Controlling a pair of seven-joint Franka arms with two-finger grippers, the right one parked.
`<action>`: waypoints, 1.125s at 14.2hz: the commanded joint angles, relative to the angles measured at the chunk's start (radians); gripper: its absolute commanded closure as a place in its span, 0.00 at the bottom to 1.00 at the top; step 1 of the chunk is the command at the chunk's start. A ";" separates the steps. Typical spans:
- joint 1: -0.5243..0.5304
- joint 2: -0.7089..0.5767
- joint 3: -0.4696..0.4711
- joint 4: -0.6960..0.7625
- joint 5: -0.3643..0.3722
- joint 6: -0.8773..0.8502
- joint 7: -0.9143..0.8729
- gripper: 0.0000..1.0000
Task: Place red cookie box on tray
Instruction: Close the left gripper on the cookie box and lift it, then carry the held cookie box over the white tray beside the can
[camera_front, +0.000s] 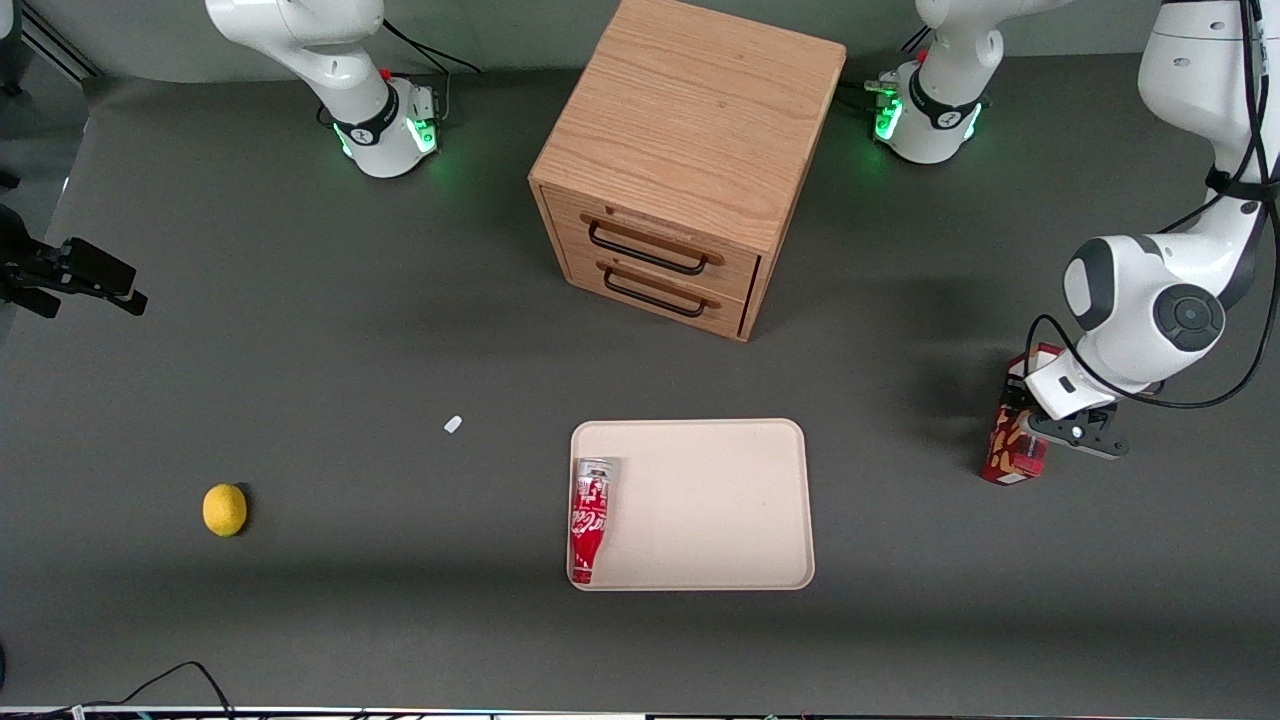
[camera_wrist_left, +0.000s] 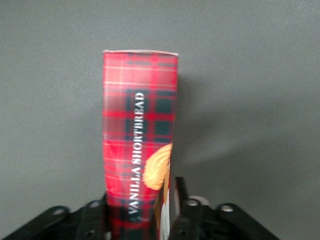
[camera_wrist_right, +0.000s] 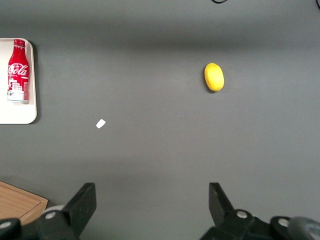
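My tool (camera_wrist_left: 142, 210) is closing near the middle of the red cookie box (camera_wrist_left: 139, 135), a finger beside each broad tartan face, so I am about to have the vanilla shortbread carton firmly in hand. In the front view the red cookie box (camera_front: 1012, 440) is toward my working arm's end of the bench (camera_front: 300, 350), well apart from the tray (camera_front: 710, 500); whether its lower end touches the bench I cannot tell.

I judge it light and fairly stiff, being thin cardboard, but the faces could dent under hard squeezing, and the glossy print may slip. Once gripped near its middle, its long body could swing or sag, so I would carry it gently.

The tray has a low rim to clear. A Coca-Cola bottle (camera_front: 590, 518) lies along the tray's edge toward the parked arm's end, leaving most of the tray floor bare and wide enough for the box laid flat. The wooden drawer cabinet (camera_front: 680, 160) stands farther from the front camera than the tray, off my path. A lemon (camera_front: 224, 509) and a small white scrap (camera_front: 453, 424) lie toward the parked arm's end.
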 joint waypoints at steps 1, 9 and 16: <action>-0.015 0.002 0.010 0.000 0.012 -0.004 -0.004 1.00; -0.014 -0.100 0.005 0.156 -0.003 -0.277 -0.003 1.00; -0.067 -0.112 0.002 0.505 -0.129 -0.663 -0.062 1.00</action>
